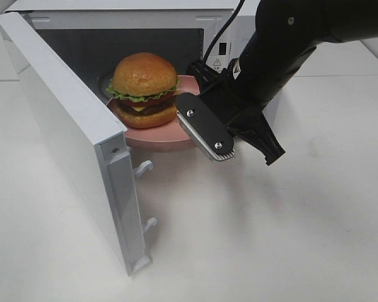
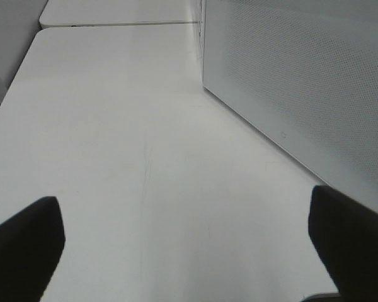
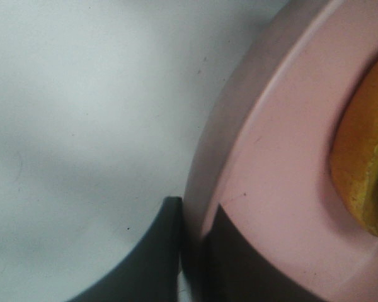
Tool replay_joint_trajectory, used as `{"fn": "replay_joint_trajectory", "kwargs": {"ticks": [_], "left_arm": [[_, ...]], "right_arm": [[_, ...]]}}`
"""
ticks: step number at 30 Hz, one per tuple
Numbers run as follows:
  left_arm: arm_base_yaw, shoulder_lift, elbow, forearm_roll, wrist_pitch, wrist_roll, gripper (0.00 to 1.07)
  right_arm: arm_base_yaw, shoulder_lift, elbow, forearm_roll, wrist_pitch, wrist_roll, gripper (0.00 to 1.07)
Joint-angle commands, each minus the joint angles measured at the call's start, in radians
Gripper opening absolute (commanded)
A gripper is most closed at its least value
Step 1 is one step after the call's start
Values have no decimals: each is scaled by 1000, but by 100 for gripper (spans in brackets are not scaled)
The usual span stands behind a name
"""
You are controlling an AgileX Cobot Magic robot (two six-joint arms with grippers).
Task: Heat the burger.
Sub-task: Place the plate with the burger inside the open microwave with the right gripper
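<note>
The burger (image 1: pixel 143 88), with a golden bun, green lettuce and a dark patty, sits on a round pink plate (image 1: pixel 157 135) in the mouth of the open white microwave (image 1: pixel 132 12). The plate's front half sticks out past the opening. My right gripper (image 1: pixel 209 133) is shut on the plate's right front rim. In the right wrist view its dark fingers (image 3: pixel 157 258) pinch the pink rim (image 3: pixel 283 157), with the bun's edge (image 3: pixel 365 170) beside it. My left gripper (image 2: pixel 186 251) is open and empty over the bare table, and is out of the exterior view.
The microwave door (image 1: pixel 69 126) stands swung open to the left, with its latch hooks (image 1: pixel 143 168) facing the plate. The left wrist view shows the microwave's perforated outer wall (image 2: pixel 302 82) close by. White table (image 1: pixel 271 239) lies in front.
</note>
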Motion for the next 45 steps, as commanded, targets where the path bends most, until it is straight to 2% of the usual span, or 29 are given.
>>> {"fn": "replay_joint_trajectory", "kwargs": {"ticks": [1, 27, 45], "left_arm": [[1, -3, 0, -7, -9, 0, 98], [1, -3, 0, -7, -9, 0, 98], [1, -3, 0, -7, -9, 0, 98]], "right_arm": [[-5, 5, -44, -12, -51, 29, 0], [6, 178, -269, -20, -56, 105, 0], [18, 333, -463, -73, -19, 208, 0]]}}
